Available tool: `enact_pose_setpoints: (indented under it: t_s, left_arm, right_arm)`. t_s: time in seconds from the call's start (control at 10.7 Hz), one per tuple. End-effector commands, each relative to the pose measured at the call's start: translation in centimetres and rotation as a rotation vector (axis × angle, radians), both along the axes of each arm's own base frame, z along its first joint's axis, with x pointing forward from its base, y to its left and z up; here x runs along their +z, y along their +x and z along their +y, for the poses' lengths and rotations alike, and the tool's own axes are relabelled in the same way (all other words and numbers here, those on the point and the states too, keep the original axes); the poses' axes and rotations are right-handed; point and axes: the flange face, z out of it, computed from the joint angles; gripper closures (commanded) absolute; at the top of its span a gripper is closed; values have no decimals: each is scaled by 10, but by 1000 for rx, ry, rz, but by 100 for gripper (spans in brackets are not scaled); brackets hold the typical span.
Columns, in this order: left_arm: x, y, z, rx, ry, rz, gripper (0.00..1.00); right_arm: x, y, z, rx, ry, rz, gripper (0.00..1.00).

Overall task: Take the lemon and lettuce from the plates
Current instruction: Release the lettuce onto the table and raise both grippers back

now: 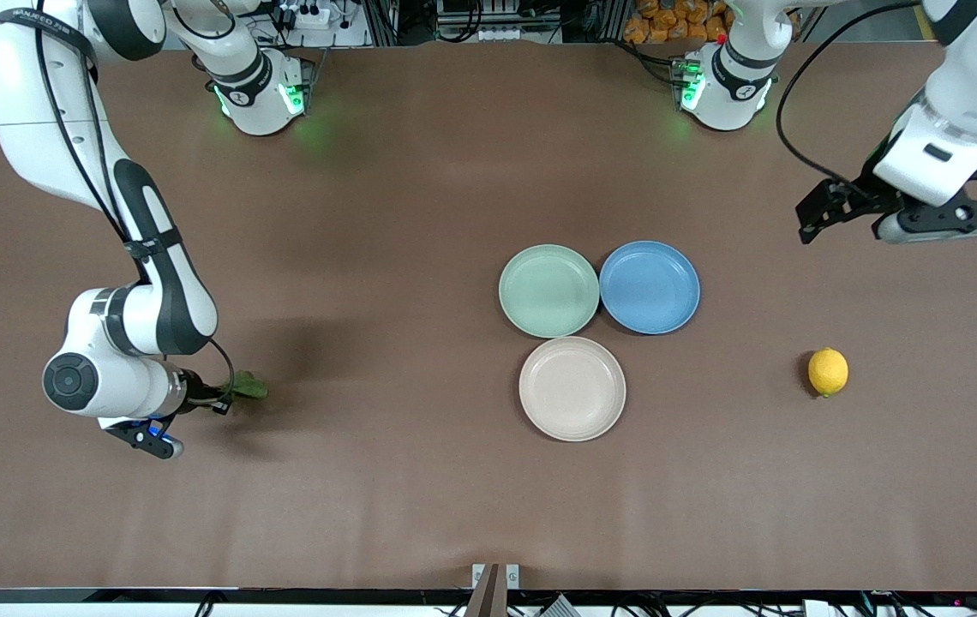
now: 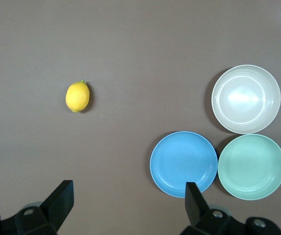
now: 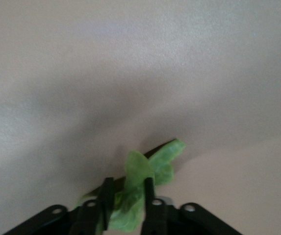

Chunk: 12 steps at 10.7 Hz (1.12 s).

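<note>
Lettuce (image 3: 140,188) is sitting between the fingers (image 3: 149,196) of the right gripper (image 1: 197,403), low over the table (image 1: 386,497) toward the right arm's end. In the right wrist view the two dark fingers are standing on either side of the leaf with a narrow gap, and the leaf is filling that gap; whether they are still pinching it or just letting go cannot be told. In the front view a green tip of the leaf is poking out beside the gripper, just above its shadow on the brown surface.

The left gripper (image 1: 840,210) is hanging in the air over the table toward the left arm's end, and its fingers (image 2: 62,198) are spread wide with nothing between them. The left arm is moving there.

The lemon (image 1: 828,371) is lying on the bare table toward the left arm's end, well apart from the plates and nearer to the front camera than the left gripper's spot.

Near the middle of the table the mint green plate (image 1: 548,290) and the blue plate (image 1: 650,287) are sitting side by side, touching or nearly so. The beige-pink plate (image 1: 572,388) is lying just nearer to the front camera, close against both. All three are holding nothing.
</note>
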Motion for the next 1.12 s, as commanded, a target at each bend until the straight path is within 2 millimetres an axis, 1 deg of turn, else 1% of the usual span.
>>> enact_pose_setpoints:
  t_s: [0.0,0.09,0.28,0.37,0.47,0.56,0.65,0.75,0.84,0.94,1.03]
  left_arm:
    - [35,-1,1,-7,-36,6,0]
    - [44,-3,-1,-11,-38,7,0]
    - [54,-4,-6,-23,-45,0,0]
    - [58,-4,-10,-32,-37,-10,0]
    - [61,-2,-13,-35,-39,-9,0]
    - [65,-2,-12,-36,-35,5,0]
    - [67,-1,-11,-33,-36,6,0]
    - [68,-2,-3,-19,-34,19,0]
    - [73,-6,1,-14,-31,37,0]
    - [79,-9,5,-37,-24,52,0]
    - [78,-11,6,-90,-17,68,0]
  right_arm:
    - [39,6,-1,4,6,-31,0]
    - [66,10,-1,6,-2,-23,0]
    - [145,10,-6,4,-11,-28,0]
    - [175,5,-9,12,-18,-31,0]
    - [213,4,-10,42,-19,-79,0]
    - [248,-2,-20,134,-16,-122,0]
    - [265,-8,-30,247,-29,-135,0]
    - [281,-17,-42,313,-31,-148,0]
    - [296,-33,-53,367,-30,-153,0]
    - [315,-50,-65,388,-34,-170,0]
    - [338,-62,-65,389,-37,-196,0]
